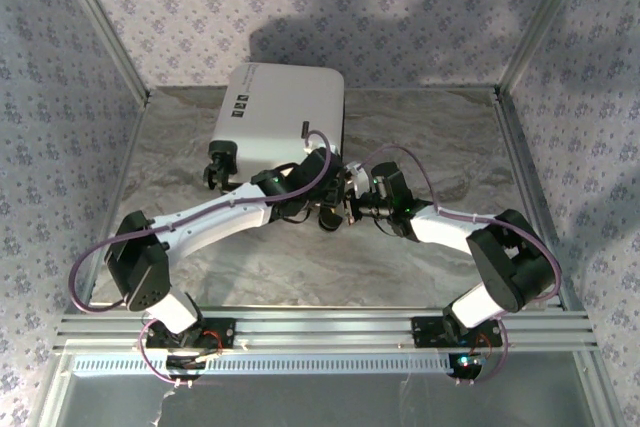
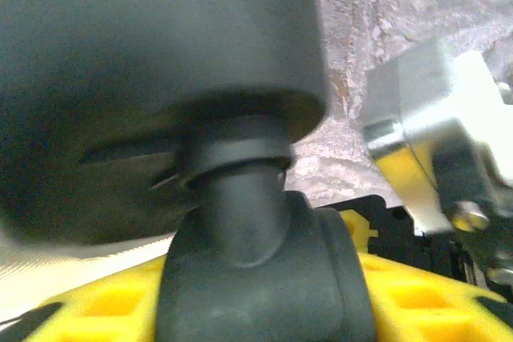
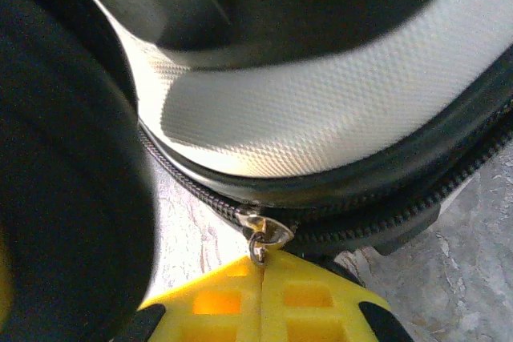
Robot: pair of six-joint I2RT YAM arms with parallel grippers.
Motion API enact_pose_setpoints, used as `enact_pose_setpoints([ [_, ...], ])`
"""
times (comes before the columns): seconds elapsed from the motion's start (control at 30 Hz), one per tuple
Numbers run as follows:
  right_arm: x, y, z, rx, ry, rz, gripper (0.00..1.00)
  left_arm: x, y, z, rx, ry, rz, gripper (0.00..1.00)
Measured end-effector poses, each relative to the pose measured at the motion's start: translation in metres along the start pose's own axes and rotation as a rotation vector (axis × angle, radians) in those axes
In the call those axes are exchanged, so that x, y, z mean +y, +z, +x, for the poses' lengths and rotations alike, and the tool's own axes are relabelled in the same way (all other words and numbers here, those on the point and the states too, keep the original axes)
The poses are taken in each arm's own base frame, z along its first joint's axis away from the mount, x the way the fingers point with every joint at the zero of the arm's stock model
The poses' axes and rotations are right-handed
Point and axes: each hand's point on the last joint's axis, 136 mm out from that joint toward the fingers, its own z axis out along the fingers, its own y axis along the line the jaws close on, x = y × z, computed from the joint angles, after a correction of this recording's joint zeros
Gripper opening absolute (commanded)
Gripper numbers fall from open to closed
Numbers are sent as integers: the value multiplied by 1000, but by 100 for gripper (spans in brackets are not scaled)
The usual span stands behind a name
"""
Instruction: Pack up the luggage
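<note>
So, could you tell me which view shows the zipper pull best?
Right wrist: the zipper pull is sharp, pinched by the right end effector. Top external shows the luggage from afar; left wrist, its wheel assembly.

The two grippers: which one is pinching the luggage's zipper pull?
The right gripper: its yellow jaws pinch the metal zipper pull; the left gripper straddles a black wheel.

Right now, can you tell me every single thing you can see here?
luggage: one, white with black trim, lying closed at the table's far middle
wheel: one close up, black, just above the left fingers
zipper: one, black, round the luggage's edge
zipper pull: one, silver, pinched by the right fingers
table: one, grey marbled
walls: three, pale and flowery, around the table
left arm, right arm: two, white and black, reaching to the luggage's near corner
left fingers, right fingers: yellow
</note>
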Motion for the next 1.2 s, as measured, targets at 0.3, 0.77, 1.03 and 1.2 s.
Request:
enact_pose_setpoints([
  [0.3, -1, -2, -1, -1, 2, 4, 0, 2, -3, -1, -8, -9, -10, 8],
  [0.77, 10, -12, -1, 13, -12, -21, 0, 10, -25, 9, -22, 56, 47, 2],
  [1.03, 12, -12, 4, 35, -3, -31, 0, 18, -40, 19, -39, 86, 82, 1],
  [1.2, 6, -15, 4, 40, 6, 10, 0, 24, -49, 25, -43, 108, 92, 1],
])
